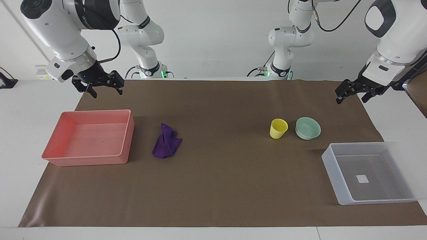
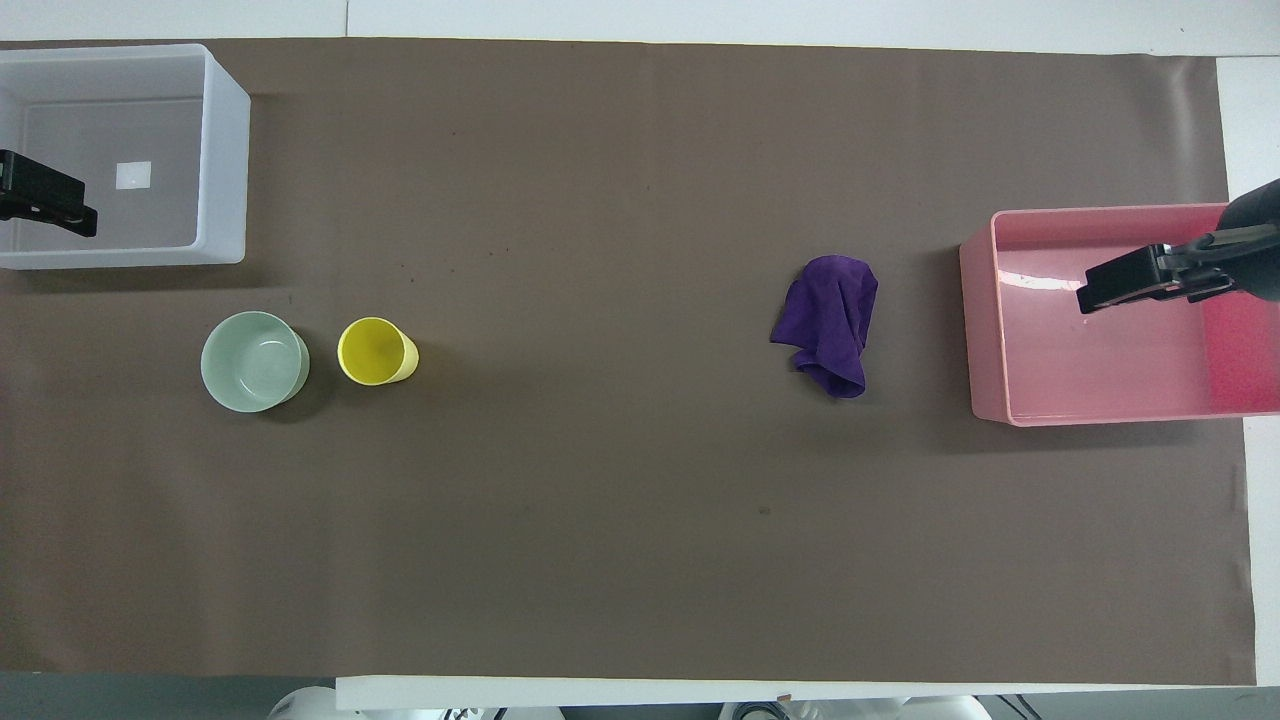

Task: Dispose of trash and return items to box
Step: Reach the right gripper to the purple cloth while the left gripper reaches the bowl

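The purple cloth wad lies on the brown mat beside the pink tray. The yellow cup stands upright beside the mint-green bowl. The translucent box sits at the left arm's end, farther from the robots than the bowl, with only a white square on its floor. My right gripper hangs open and empty, high over the pink tray. My left gripper hangs open and empty, high over the box.
A pink rectangular tray with nothing in it sits at the right arm's end of the table. A brown mat covers most of the white table.
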`<action>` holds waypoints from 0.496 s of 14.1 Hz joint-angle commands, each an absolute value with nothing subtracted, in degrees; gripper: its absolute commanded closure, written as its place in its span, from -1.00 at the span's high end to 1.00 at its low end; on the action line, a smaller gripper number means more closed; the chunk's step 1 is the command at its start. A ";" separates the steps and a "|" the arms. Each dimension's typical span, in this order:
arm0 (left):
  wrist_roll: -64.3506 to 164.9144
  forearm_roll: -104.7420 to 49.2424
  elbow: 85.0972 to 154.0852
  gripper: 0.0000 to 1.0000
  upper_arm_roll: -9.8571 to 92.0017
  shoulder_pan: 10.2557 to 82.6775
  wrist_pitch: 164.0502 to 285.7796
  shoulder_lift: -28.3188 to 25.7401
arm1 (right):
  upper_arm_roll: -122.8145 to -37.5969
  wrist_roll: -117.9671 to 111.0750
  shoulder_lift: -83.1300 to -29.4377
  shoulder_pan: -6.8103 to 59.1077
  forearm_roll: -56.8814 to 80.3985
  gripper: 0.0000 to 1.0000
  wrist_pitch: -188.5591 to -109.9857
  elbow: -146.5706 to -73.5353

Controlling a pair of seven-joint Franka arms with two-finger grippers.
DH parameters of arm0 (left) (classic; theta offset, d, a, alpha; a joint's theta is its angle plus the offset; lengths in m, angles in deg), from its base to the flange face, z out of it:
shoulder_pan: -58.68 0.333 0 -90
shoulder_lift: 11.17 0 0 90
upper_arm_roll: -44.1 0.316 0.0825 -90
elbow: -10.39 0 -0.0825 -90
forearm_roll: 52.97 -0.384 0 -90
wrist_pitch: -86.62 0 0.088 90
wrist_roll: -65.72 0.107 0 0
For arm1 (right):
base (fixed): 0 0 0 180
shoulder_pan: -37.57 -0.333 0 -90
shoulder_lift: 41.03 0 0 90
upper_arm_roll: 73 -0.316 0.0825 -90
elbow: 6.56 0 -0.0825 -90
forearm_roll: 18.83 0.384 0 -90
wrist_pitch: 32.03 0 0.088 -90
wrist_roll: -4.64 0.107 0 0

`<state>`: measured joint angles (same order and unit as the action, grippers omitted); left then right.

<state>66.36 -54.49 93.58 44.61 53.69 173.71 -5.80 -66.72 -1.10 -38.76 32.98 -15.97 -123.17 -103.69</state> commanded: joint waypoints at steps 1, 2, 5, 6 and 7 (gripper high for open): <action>67.22 -54.20 94.77 1.00 45.15 53.41 173.45 -6.96 | -66.68 1.65 -37.60 30.21 -14.00 0.99 -128.52 -108.07; 67.31 -54.20 94.77 1.00 45.15 53.41 173.54 -6.96 | -66.68 1.65 -38.91 29.76 -14.00 0.99 -129.23 -108.08; 67.05 -54.20 106.99 1.00 45.24 53.85 184.72 -11.93 | -66.68 1.65 -41.64 28.26 -13.91 0.99 -132.31 -108.08; 67.04 -54.20 116.64 1.00 45.33 54.37 192.45 -15.88 | -66.76 1.65 -42.69 27.65 -13.91 0.99 -133.35 -108.69; 67.13 -54.29 126.22 1.00 45.42 55.33 199.14 -19.05 | -66.76 2.00 -43.74 25.81 -13.82 0.99 -135.97 -109.91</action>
<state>66.37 -54.49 105.09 45.06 53.91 186.12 -9.29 -66.75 1.43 -42.12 27.40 -14.93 -132.51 -108.08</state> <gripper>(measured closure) 0.000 0.000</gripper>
